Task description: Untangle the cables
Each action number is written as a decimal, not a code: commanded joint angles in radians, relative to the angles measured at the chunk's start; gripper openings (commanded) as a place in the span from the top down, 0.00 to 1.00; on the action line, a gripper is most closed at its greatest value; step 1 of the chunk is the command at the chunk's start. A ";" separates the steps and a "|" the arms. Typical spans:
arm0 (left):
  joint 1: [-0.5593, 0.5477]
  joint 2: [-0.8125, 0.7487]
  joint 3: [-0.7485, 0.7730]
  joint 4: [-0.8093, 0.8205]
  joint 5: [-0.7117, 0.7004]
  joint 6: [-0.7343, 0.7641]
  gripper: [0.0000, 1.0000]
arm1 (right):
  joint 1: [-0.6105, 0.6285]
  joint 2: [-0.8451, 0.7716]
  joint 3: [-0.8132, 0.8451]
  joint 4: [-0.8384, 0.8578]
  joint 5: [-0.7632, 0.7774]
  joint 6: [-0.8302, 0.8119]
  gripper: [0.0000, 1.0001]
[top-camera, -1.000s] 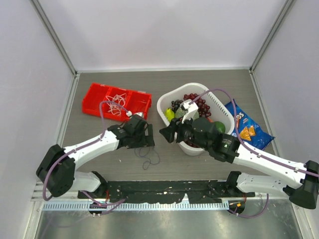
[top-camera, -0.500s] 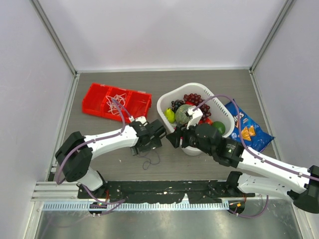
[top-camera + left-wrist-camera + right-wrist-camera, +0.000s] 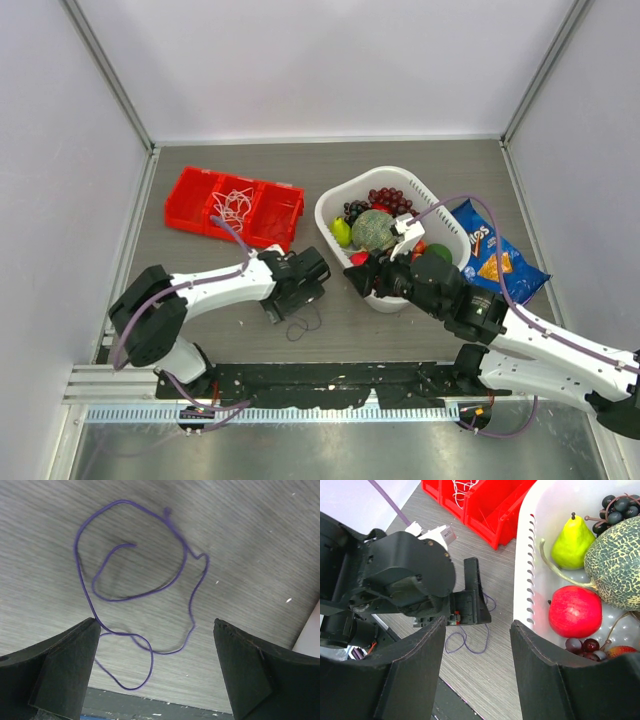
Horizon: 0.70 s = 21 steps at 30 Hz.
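Note:
A thin purple cable point(image 3: 140, 580) lies in loose loops on the wood-grain table point(image 3: 200, 290), also seen in the top view point(image 3: 302, 324) and the right wrist view point(image 3: 470, 642). My left gripper point(image 3: 155, 630) hovers open just above it, and one loop runs against the left finger point(image 3: 65, 665). Nothing is held. White cables point(image 3: 233, 207) lie coiled in the middle compartment of the red bin point(image 3: 190, 195). My right gripper point(image 3: 477, 630) is open and empty, beside the white basket point(image 3: 525, 580), facing the left gripper point(image 3: 470, 600).
The white basket point(image 3: 335, 205) holds a melon point(image 3: 375, 230), a pear point(image 3: 572, 542), a red apple point(image 3: 575, 610) and grapes point(image 3: 390, 198). A blue chip bag point(image 3: 495, 255) lies at the right. The black base plate point(image 3: 330, 380) borders the near edge.
My left gripper has moved right and toward the near edge, over the purple cable, and opened fully. My right arm has drawn back to the right, which uncovers the melon.

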 commanded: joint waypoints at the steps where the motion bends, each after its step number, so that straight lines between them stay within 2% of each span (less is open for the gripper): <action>1: 0.001 0.081 0.082 0.042 -0.023 -0.013 0.01 | -0.002 -0.025 -0.003 0.006 0.025 0.018 0.41; 4: 0.005 0.112 0.087 0.071 -0.007 -0.012 0.00 | -0.002 -0.043 -0.006 -0.007 0.029 0.025 0.41; 6: 0.007 0.127 0.087 0.082 -0.009 -0.016 0.08 | -0.004 -0.057 -0.009 -0.011 0.034 0.029 0.41; 14: 0.005 0.118 0.072 0.045 -0.069 -0.032 0.57 | -0.002 -0.071 -0.009 -0.020 0.041 0.031 0.41; 16: 0.005 0.104 0.059 0.063 -0.086 -0.015 0.72 | -0.002 -0.063 -0.009 -0.014 0.040 0.031 0.42; 19: 0.011 0.080 0.041 0.091 -0.103 0.022 1.00 | -0.004 -0.054 -0.006 -0.012 0.035 0.029 0.43; 21: 0.022 0.060 0.027 0.117 -0.106 0.052 1.00 | -0.002 -0.052 -0.006 -0.012 0.032 0.029 0.44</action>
